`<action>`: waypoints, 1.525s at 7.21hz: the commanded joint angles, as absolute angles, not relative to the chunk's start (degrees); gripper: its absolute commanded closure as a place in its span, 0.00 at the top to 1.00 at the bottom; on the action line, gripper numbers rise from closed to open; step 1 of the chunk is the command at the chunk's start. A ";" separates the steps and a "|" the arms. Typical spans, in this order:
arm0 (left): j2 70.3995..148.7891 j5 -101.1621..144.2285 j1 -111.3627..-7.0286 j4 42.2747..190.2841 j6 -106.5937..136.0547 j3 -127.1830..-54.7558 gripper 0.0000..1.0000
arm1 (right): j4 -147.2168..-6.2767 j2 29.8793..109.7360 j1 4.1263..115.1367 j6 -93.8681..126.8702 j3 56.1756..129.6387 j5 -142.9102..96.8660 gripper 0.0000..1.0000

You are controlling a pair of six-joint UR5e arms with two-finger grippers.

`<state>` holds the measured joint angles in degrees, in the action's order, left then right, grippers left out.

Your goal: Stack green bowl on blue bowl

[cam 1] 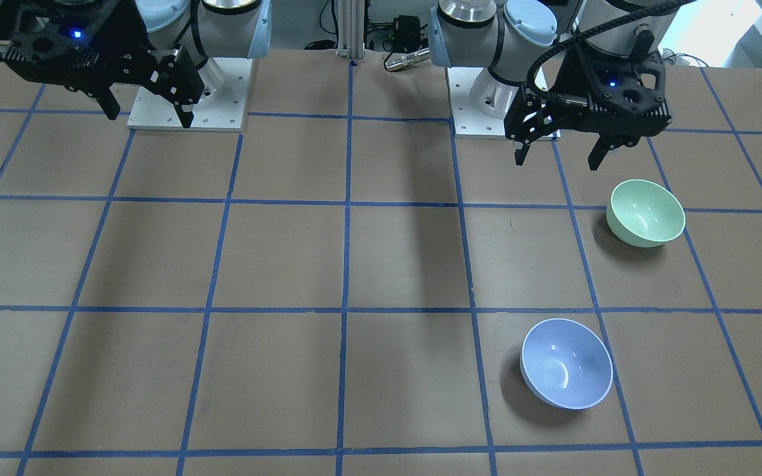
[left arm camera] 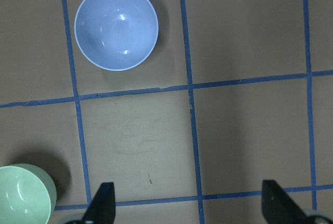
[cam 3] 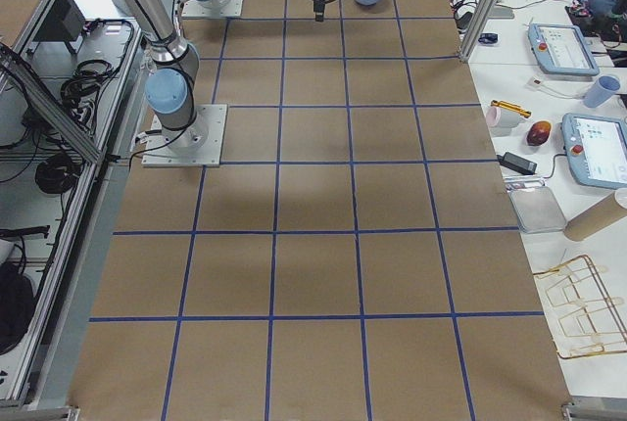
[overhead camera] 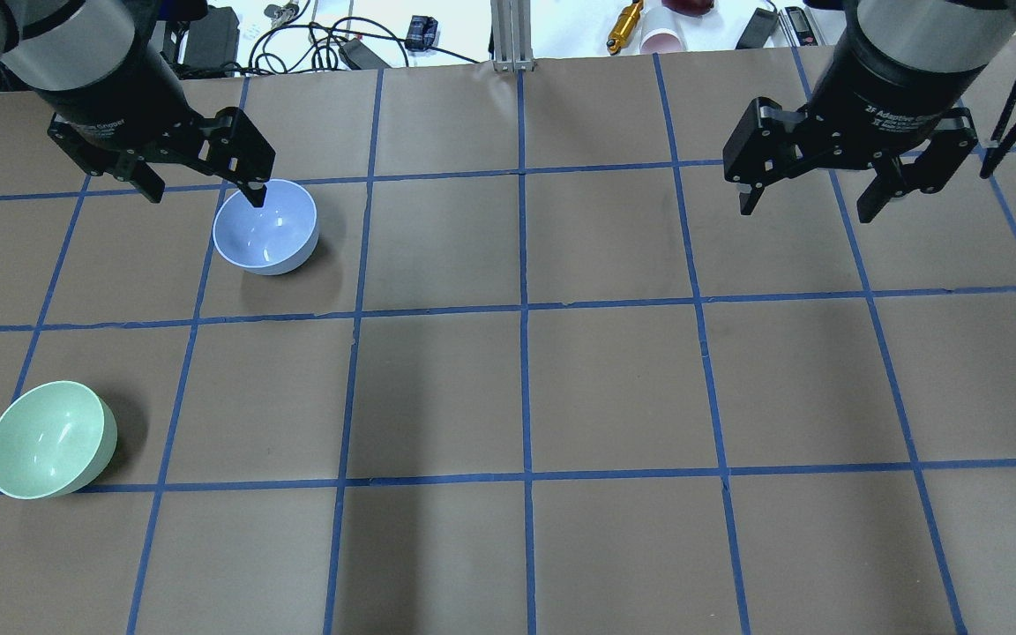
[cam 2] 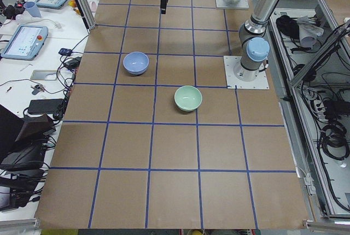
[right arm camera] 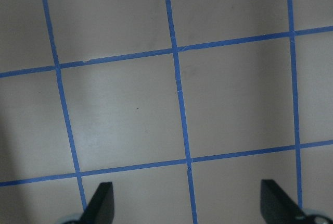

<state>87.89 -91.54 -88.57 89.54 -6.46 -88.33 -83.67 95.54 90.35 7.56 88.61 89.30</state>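
From the front, the left claw hangs wide open, holding nothing, with the shiny round mint-green bowl just beside it and the shiny round pale-blue bowl farther out. From above, the right claw hangs open too, far from both bowls. The left wrist camera shows the blue bowl ahead of the claw and the green bowl off to its side.

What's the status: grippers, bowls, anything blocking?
Left gripper: jaws open, empty, above the table near the bowls. Right gripper: jaws open, empty. Green bowl and blue bowl upright, apart, not stacked. Nothing between them.
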 commanded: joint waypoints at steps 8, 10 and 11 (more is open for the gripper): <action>87.80 -91.93 -86.49 89.82 -6.59 -89.21 1.00 | -83.58 95.54 90.35 7.56 88.59 89.30 1.00; 88.15 -91.58 -80.37 90.09 -11.38 -90.17 1.00 | -83.58 95.54 90.35 7.56 88.59 89.30 1.00; 88.15 -91.93 -76.59 90.09 -16.56 -91.65 1.00 | -83.67 95.54 90.35 7.56 88.59 89.30 1.00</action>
<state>88.06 -91.74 -81.01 90.02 -11.15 -90.23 -83.62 95.54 90.35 7.56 88.59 89.30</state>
